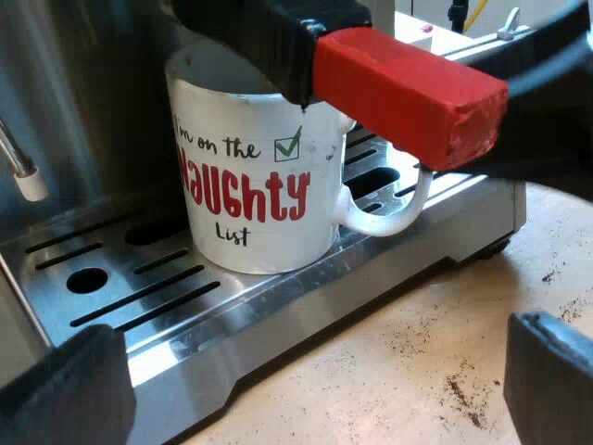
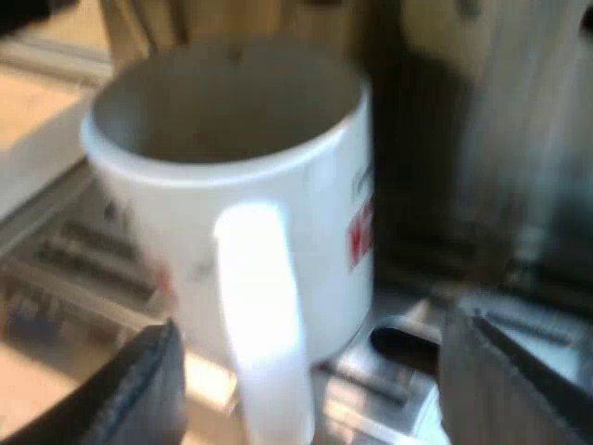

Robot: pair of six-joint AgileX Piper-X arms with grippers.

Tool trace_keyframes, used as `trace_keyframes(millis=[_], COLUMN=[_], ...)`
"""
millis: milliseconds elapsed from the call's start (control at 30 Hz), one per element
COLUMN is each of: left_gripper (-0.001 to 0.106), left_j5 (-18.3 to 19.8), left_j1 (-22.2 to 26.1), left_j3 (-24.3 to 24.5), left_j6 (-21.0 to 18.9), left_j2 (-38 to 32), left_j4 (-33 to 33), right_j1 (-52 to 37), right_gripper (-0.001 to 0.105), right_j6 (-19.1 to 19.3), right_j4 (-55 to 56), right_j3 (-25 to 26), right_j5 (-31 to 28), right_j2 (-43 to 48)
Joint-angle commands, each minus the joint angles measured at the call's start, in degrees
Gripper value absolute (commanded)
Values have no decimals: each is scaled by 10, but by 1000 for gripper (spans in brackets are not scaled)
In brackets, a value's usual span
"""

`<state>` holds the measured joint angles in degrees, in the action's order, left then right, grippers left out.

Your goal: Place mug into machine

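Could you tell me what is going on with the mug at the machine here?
The mug stands upright on the tray of the machine, under the red end of the holder's handle. The right gripper is open, with a finger on either side of the mug's grip, not closed on it. The left gripper is open too, off the tray's front edge, holding nothing. The mug looks placed.

Mug (image 1: 252, 181) says "I'm on the NAUGHTY List" (ticked).
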<state>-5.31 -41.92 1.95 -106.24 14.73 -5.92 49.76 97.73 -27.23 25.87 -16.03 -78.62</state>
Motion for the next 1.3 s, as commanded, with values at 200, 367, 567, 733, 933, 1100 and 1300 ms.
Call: trace_keyframes(millis=[200,367,567,733,933,1100,1300], left_gripper=[82,82,82,82,82,82,82], left_j5=[0,0,0,0,-1,-1,-1], left_j1=[-2,-2,-2,-2,-2,-2,-2], left_j3=[0,0,0,0,0,0,0], left_j6=[-7,-7,-7,-7,-7,-7,-7], left_j2=[-1,-1,-1,-1,-1,-1,-1], left_j4=[7,7,7,7,7,7,7], right_j1=[12,12,12,12,12,13,41], right_gripper=[55,55,55,39,39,39,39], right_j6=[-2,-2,-2,-2,-2,-2,-2], right_j4=[-48,-131,-133,-133,-132,-128,-58], right_j3=[-5,5,48,108,138,138,127], right_j5=[5,-2,-5,-14,-40,-67,-65], right_j2=[-34,-91,-138,-187,-207,-205,-161])
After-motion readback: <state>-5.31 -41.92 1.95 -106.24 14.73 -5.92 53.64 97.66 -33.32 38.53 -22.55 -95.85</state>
